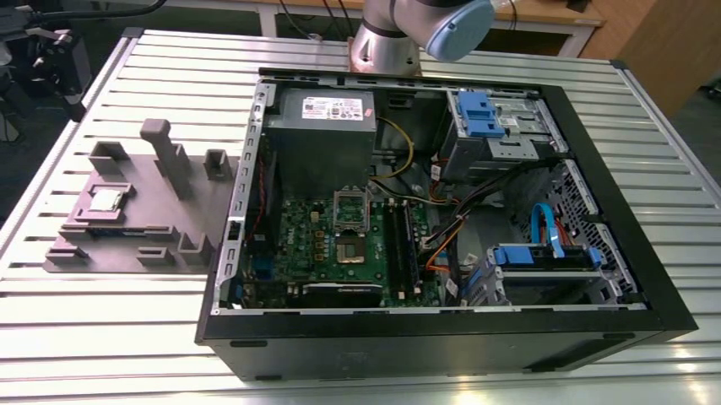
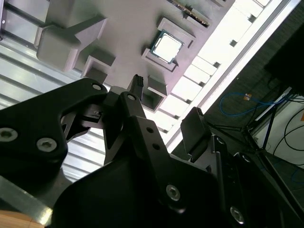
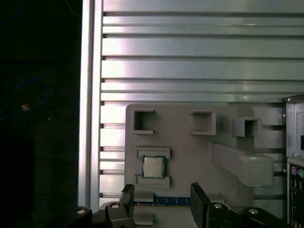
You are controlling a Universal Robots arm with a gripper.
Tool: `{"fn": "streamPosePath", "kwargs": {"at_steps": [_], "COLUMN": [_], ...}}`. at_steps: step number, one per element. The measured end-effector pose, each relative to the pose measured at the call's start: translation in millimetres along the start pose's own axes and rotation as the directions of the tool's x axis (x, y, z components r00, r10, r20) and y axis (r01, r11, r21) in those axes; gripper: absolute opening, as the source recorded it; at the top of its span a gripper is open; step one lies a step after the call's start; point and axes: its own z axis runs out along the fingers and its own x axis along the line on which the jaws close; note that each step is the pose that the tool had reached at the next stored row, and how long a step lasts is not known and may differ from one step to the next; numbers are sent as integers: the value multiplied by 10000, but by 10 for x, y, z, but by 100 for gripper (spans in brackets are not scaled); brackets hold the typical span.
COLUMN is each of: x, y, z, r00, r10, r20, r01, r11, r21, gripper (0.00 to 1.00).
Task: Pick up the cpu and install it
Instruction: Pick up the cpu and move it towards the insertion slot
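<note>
Silver ribbed aluminium forms the table (image 1: 113, 321) on which everything rests. A black computer case (image 1: 451, 337) lies open on its side across the middle and the exterior view's right of that table. The base of the robot arm (image 1: 389, 38) stands just behind the case. Inside the case, a grey power-supply box (image 1: 321, 126) sits at the far end, with a green motherboard (image 1: 327, 253) in front of it. On the exterior view's left, beside the case, lies a mauve-grey plastic tray (image 1: 141, 207) with raised blocks and posts. In the first wrist view the black gripper (image 3: 161, 187) hangs above the near part of this tray. Its two fingers (image 3: 199, 202) are spread apart with nothing between them, and they are clear of the chip. On the motherboard, the rectangular metal socket frame (image 1: 351, 221) shows a dark centre. The cpu (image 1: 107, 200), a small shiny silver square, lies flat in its seat on the tray between two low raised bars, well apart from the socket. It is not yet picked up.
</note>
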Motion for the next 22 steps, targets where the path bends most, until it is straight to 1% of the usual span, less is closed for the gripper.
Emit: {"fn": "streamPosePath", "kwargs": {"at_steps": [22], "x": [-1], "y": [-3], "z": [66], "r00": [10000], "r10": [0], "r20": [0], "r01": [0], "r11": [10000], "r21": [0], "gripper": [59]}}
